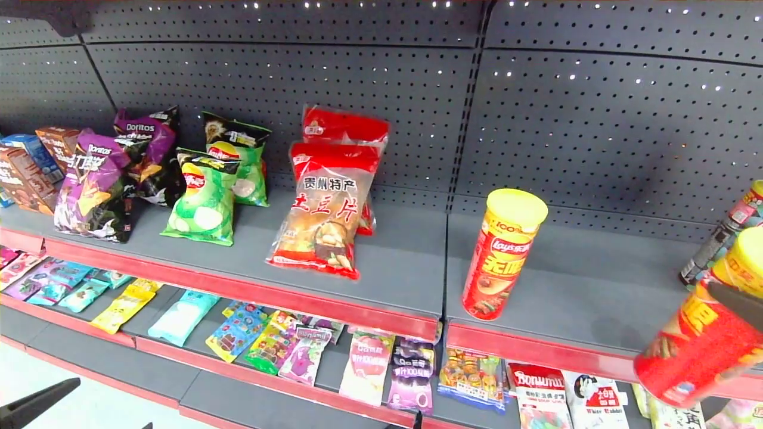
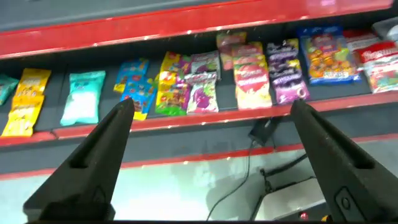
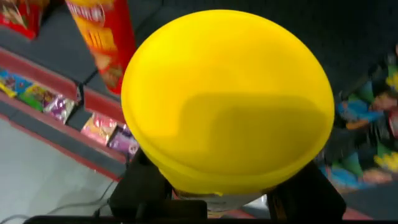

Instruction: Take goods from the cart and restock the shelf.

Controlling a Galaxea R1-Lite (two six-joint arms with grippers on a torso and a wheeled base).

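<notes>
Red chip canister [image 1: 703, 339] is hanging tilted in the right gripper [image 3: 224, 202], its fingers [image 3: 146, 186] clamping the body, yellow lid leaning toward the shelf [image 1: 584, 286], right of the standing canister [image 1: 503, 256]; the left gripper [image 2: 211, 155] is hanging low, fingers wide.

The dark grey metal shelf [image 1: 405, 262] looks dull, its back wall [image 1: 596, 119] dotted with little holes. The red and clear plastic bag [image 1: 322, 208] is shiny. The tilted red round can [image 1: 697, 351] is glossy, its yellow plastic lid [image 3: 227, 93] smooth.
</notes>
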